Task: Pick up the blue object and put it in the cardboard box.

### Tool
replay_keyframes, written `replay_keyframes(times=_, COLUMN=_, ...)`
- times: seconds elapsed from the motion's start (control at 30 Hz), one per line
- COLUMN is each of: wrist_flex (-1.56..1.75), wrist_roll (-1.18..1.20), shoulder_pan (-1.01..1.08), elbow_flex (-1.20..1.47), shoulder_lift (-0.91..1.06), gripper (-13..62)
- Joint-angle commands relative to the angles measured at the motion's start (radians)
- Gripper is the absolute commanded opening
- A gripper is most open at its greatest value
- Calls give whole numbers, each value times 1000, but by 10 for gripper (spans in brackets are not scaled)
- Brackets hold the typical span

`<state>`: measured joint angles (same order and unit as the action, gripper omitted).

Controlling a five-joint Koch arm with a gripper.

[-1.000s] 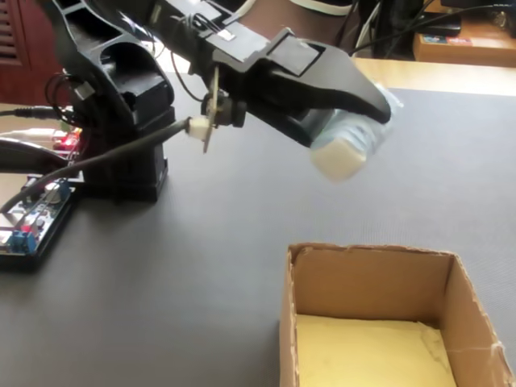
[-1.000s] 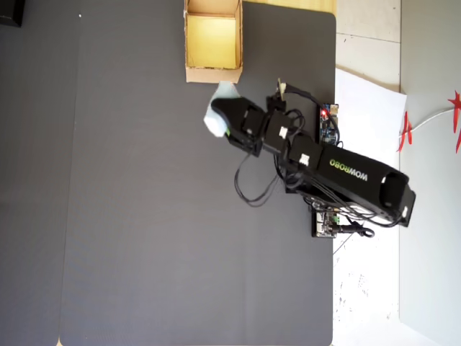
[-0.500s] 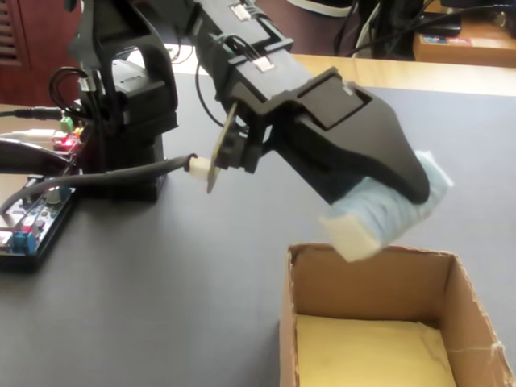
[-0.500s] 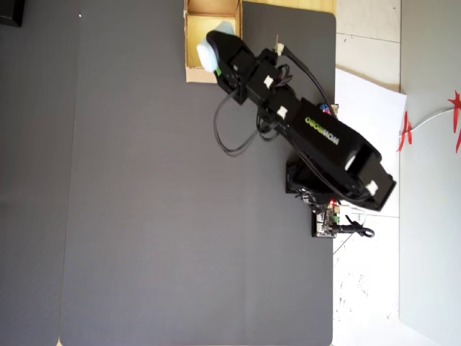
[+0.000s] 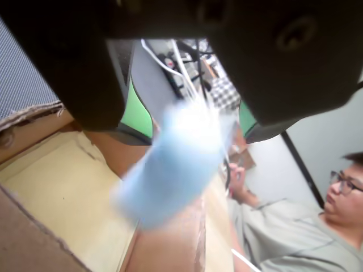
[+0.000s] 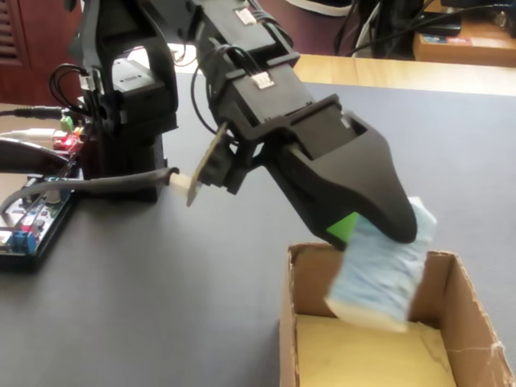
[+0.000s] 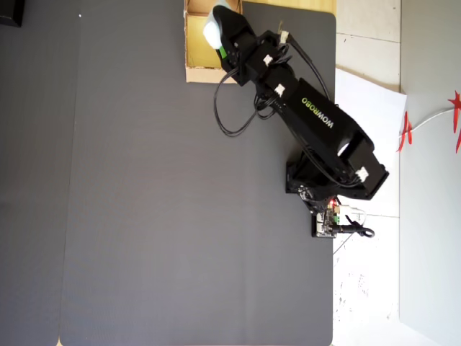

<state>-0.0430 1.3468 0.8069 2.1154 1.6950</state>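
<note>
Blue object (image 6: 379, 270) lowered into cardboard box (image 6: 463, 302), end effector (image 6: 387, 234) parted

The only lettering I can read is on my own arm (image 7: 317, 115): in the overhead view, right of centre in the upper half of the frame, pale green capitals run along the black link and spell WOWROBO. They are turned nearly upside down for that camera. In the fixed view, small white stickers (image 6: 262, 79) sit on my upper links near the top middle, but whatever is printed on them is too small to make out.
</note>
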Motion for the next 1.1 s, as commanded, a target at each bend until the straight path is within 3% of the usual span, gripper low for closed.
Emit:
replay_keyframes(times=0.0, wrist_flex=28, wrist_roll=14, shoulder_pan=-6, elbow_flex=-64, shoulder_lift=60, gripper=309)
replay_keyframes(times=0.47, wrist_flex=66, wrist_roll=43, shoulder_pan=-138, elbow_flex=123, shoulder_lift=278, gripper=324)
replay_keyframes(times=1.07, wrist_flex=149, wrist_roll=86, shoulder_pan=-723, elbow_flex=581, shoulder_lift=675, gripper=352)
